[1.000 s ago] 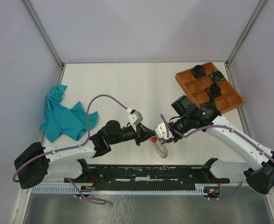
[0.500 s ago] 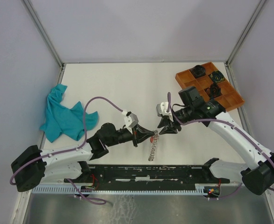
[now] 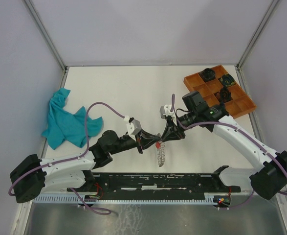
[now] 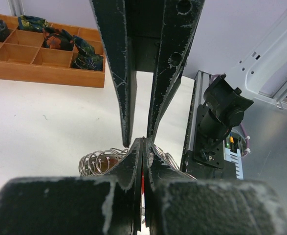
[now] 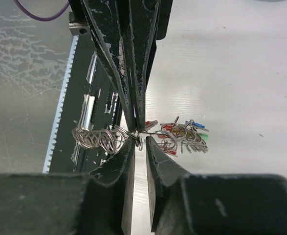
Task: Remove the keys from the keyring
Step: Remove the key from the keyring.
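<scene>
Item: keyring (image 3: 161, 155), keys (image 5: 185, 134) attached, hanging over the middle of the table (image 3: 133, 88) near edge. Left gripper (image 3: 152, 142) clenched on its wire. Right gripper (image 5: 139, 147) narrowly parted around a coil; whether it grips is unclear. Likely risk: pulling apart stretches the springy coil or tugs it free.

- No text, label, brand, number or sign can be read in any of the 3 views.
</scene>
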